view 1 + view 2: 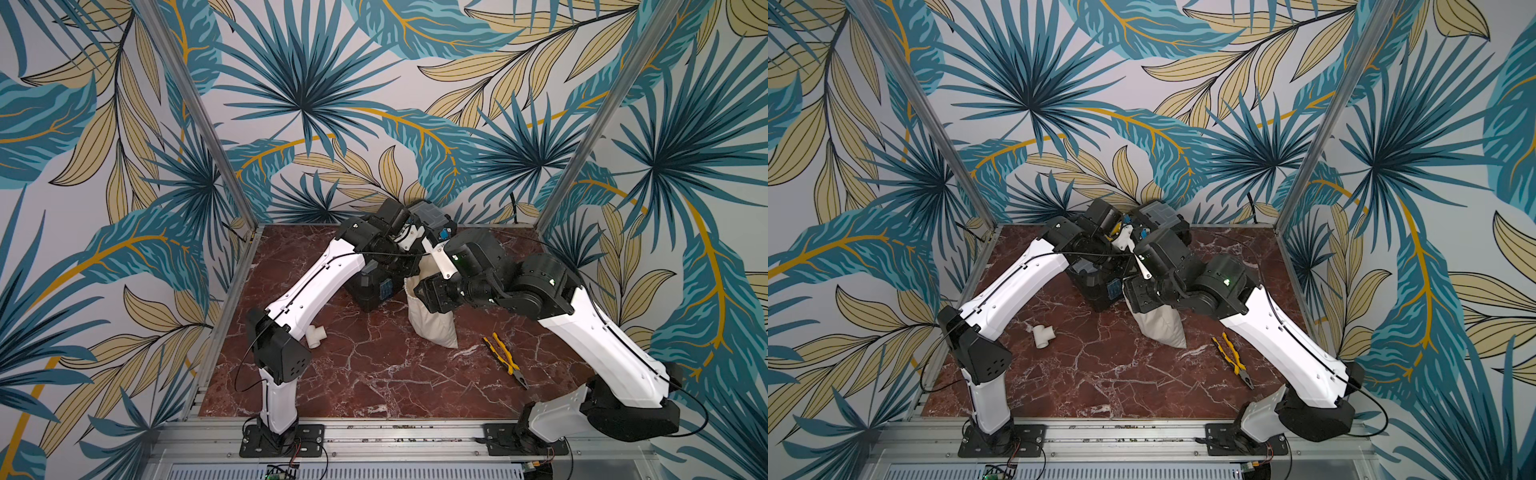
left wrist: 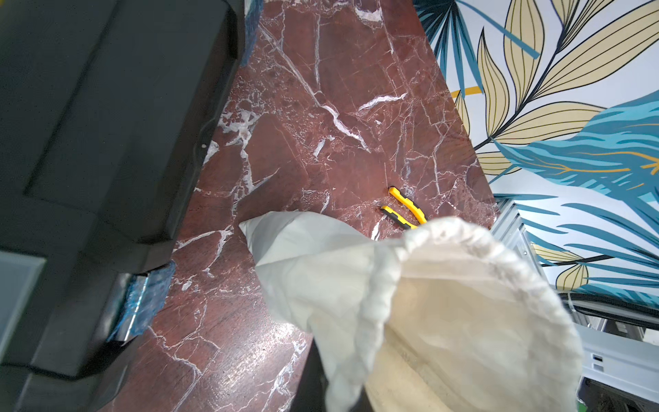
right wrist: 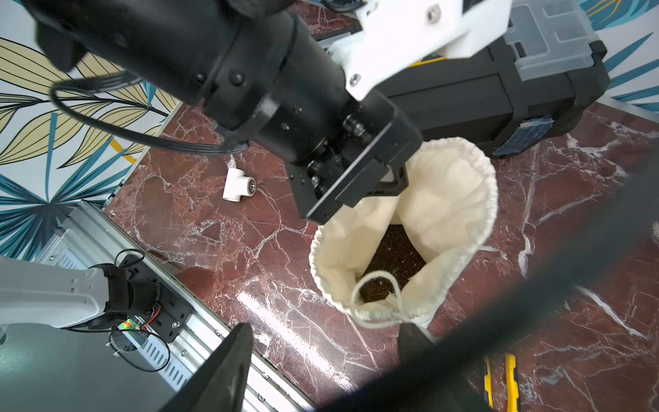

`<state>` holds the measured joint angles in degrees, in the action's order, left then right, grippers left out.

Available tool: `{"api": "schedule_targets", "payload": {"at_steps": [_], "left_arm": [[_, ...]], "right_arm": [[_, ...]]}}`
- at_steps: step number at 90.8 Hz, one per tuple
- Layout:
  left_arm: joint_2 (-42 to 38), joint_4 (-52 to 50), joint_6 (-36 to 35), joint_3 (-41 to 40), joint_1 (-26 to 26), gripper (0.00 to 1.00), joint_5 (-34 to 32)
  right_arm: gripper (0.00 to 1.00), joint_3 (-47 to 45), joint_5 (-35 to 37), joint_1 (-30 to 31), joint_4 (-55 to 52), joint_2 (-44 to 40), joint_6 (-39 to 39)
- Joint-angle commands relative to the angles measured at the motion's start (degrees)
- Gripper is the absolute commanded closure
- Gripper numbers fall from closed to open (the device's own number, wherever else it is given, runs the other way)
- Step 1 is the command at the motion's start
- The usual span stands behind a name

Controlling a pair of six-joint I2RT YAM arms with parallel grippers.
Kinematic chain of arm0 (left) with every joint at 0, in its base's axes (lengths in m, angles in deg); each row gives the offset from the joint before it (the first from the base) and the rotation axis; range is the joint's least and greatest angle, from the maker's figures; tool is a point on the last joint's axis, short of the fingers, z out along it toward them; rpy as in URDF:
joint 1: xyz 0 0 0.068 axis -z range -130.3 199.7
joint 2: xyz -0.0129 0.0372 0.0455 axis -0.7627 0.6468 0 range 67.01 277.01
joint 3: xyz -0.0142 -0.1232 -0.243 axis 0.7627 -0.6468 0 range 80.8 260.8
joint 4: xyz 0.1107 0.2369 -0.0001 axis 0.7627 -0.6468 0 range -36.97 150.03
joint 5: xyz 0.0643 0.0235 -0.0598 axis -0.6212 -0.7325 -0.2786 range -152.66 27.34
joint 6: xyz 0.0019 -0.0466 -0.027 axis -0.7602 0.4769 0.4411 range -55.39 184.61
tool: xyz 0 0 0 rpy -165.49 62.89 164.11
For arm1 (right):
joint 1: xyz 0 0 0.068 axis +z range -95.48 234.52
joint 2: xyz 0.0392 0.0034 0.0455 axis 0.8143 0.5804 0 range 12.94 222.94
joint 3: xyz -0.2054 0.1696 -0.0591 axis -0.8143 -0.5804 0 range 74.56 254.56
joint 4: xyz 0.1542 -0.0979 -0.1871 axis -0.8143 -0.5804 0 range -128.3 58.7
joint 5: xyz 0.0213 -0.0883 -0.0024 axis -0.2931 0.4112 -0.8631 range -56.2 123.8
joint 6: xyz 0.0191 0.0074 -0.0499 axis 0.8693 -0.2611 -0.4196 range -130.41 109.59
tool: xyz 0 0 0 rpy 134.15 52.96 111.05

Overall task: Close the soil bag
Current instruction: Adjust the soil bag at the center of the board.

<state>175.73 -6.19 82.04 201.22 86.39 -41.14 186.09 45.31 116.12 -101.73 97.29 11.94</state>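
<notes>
The jaws of the left gripper are clenched on the hem of the soil bag, on the side nearest the black toolbox. Those of the right gripper stand spread and empty at the opposite side of the mouth, where the white cord forms a loop just beside one finger. The bag stands on the marble table, just beside the toolbox and between the two grippers, with its mouth wide open.

We judge the cloth thin and soft: it folds and sags wherever nothing holds it, and a grip on the cloth alone will only bunch it. The dark soil lies in the bottom, so we expect a bottom-heavy sack that sits steadily but spills loose grains if tipped. Nothing about it looks fragile or slippery. The cord is limp and narrow, easy to miss. We would take it at the loop and draw it away from the pinched hem, so the gathered mouth cinches.

We read no brand or print on the bag. The toolbox shows a sliver of yellow label, but its lettering is too small to read.
</notes>
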Motion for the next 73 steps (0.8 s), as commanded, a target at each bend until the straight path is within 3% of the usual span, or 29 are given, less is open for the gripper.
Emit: {"api": "schedule_targets", "payload": {"at_steps": [1,53,73], "left_arm": [[-2.4,1.2,0.8,2.7,-0.2,1.0,1.4],[-2.2,0.6,0.4,3.2,-0.1,1.0,2.0],[-2.2,0.2,-0.2,3.1,-0.1,1.0,1.8]], "right_arm": [[0.32,-0.8,2.9,1.0,-2.7,1.3,0.9],[0.38,-0.5,12.7,1.6,-7.5,2.8,5.0],[0.46,-0.3,14.4,1.6,-7.4,4.0,5.0]]}}
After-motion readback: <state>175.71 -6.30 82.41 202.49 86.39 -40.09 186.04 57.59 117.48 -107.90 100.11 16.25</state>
